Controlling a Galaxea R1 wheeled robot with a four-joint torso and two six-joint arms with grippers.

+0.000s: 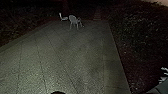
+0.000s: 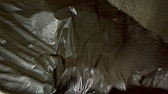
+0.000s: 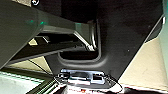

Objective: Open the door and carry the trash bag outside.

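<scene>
Pretty dark paved yard (image 1: 62,55) out here. Nearest is one black trash bag (image 2: 105,47), right by the left wrist; can't tell how open either gripper is or what it's holding. Thin plastic might rip if it drags. Far off, one pale chair (image 1: 73,19), one chair-like shape (image 1: 64,18) left of it; bad light could mean a bump.

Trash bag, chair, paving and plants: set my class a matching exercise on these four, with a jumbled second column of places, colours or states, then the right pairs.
Column one
1. Trash bag
2. Chair
3. Paving
4. Plants

Column two
A. White, standing toward the far end of the yard
B. Crossed by long, thin lines
C. Growing in the dark beyond the slabs' edge
D. Shiny and creased, large in the left wrist view

Right pairs: 1-D, 2-A, 3-B, 4-C
</scene>
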